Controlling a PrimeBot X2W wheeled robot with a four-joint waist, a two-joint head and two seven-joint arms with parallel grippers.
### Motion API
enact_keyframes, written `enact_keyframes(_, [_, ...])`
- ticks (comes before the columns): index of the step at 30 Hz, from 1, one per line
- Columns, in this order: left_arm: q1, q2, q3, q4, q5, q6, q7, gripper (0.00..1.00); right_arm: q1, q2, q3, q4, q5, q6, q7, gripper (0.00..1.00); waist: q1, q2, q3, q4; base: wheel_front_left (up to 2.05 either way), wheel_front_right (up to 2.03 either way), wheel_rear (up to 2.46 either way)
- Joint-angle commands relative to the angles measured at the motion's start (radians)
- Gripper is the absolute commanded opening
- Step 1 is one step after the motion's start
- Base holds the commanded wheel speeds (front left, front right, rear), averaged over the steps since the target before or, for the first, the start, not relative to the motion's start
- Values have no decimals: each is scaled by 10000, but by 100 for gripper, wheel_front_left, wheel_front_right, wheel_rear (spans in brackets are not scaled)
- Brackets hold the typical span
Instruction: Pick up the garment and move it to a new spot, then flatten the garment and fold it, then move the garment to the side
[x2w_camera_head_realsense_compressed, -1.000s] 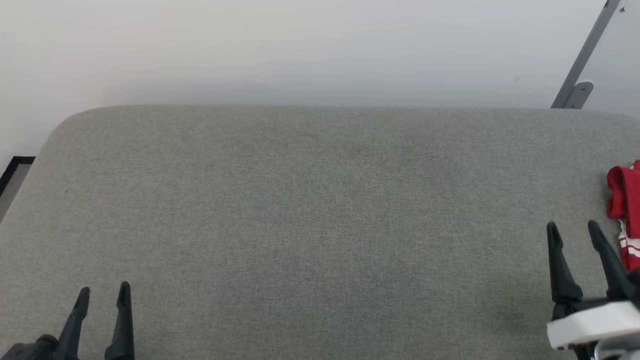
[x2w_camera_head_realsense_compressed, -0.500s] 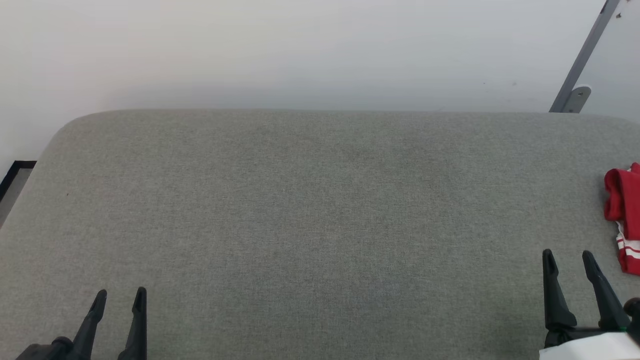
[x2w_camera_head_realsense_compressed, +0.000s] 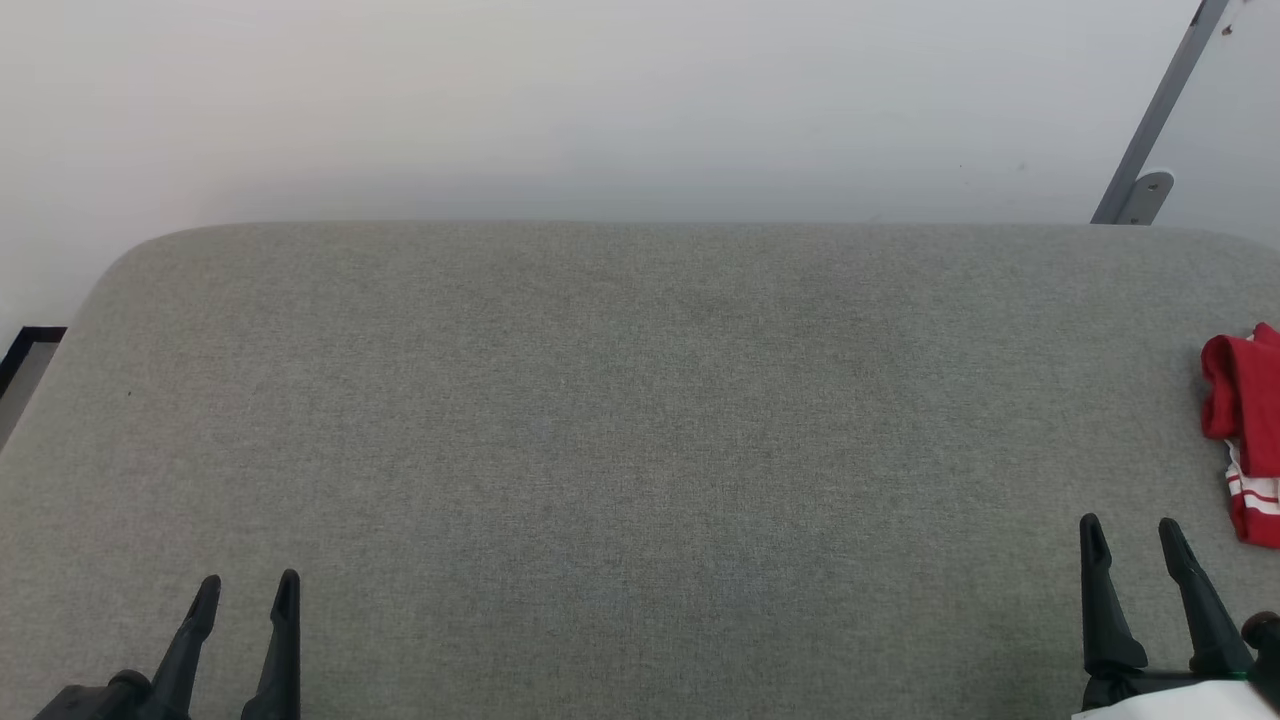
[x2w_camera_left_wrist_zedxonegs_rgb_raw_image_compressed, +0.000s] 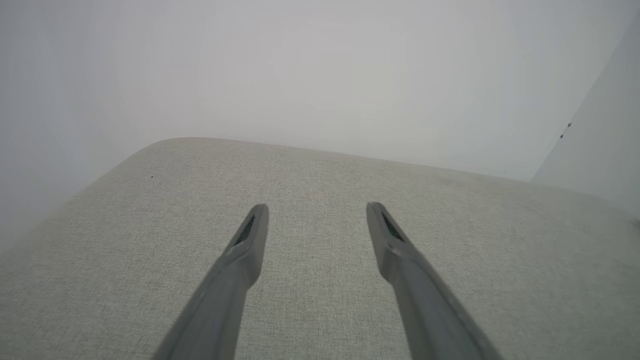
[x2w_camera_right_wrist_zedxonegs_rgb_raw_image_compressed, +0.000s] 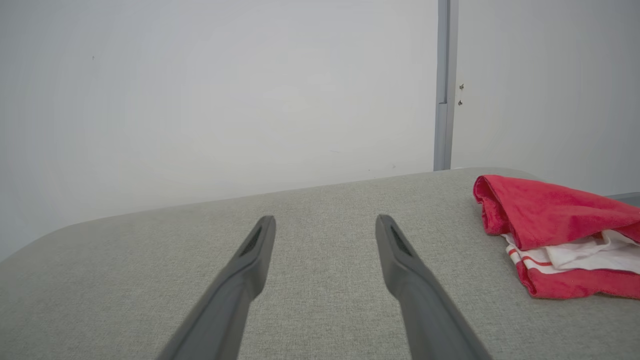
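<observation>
Spreading across most of the head view, the desk (x2w_camera_head_realsense_compressed: 640, 420) is covered in grey woven fabric and has rounded far corners. A plain pale wall (x2w_camera_head_realsense_compressed: 600, 100) rises just behind the desk's far edge. The garment (x2w_camera_head_realsense_compressed: 1240, 400) lies bunched on the desk top at its right end, about midway between the near and far edges, and the head view's border cuts part of it off. In the right wrist view it is a loose heap: a rolled fold of red cloth lies on top, with white cloth and red-and-white striped trim showing beneath, and it all rests on the fabric. A grey metal strip (x2w_camera_head_realsense_compressed: 1150, 110) runs up the wall beyond the desk's far right corner, with a small bracket at its foot. The right gripper (x2w_camera_head_realsense_compressed: 1130, 524) is over the desk's near right part, close to the garment but not touching it. Its two dark fingers are spread wide with nothing between them. The left gripper (x2w_camera_head_realsense_compressed: 248, 580) is over the desk's near left part, well apart from the garment, and its fingers are likewise parted and empty. Off the desk's left edge, a short black-edged piece (x2w_camera_head_realsense_compressed: 30, 345) shows low down; I cannot tell what it is.
</observation>
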Motion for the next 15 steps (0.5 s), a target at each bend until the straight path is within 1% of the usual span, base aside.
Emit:
enact_keyframes(1, [-71, -14, -9, -45, -126, -38, -47, 100, 12, 37, -29, -16, 44, -3, -43, 100, 0, -1, -2, 1, 0, 0, 0])
enact_keyframes(10, [-96, -55, -44, -67, -154, -38, -47, 100, 81, 86, -7, 29, 15, -3, -44, 100, 0, -1, -36, 58, 0, 0, 0])
enact_keyframes(11, [-2, -63, -60, -8, -166, 2, 5, 0, 7, 61, 13, 71, 5, 0, 1, 0, 0, -1, -37, 56, 0, 0, 0])
enact_keyframes(15, [39, -346, -158, 365, -201, 4, 56, 0, 59, 155, 75, 448, 27, 0, 27, 0, 0, -1, -38, 54, 0, 0, 0])
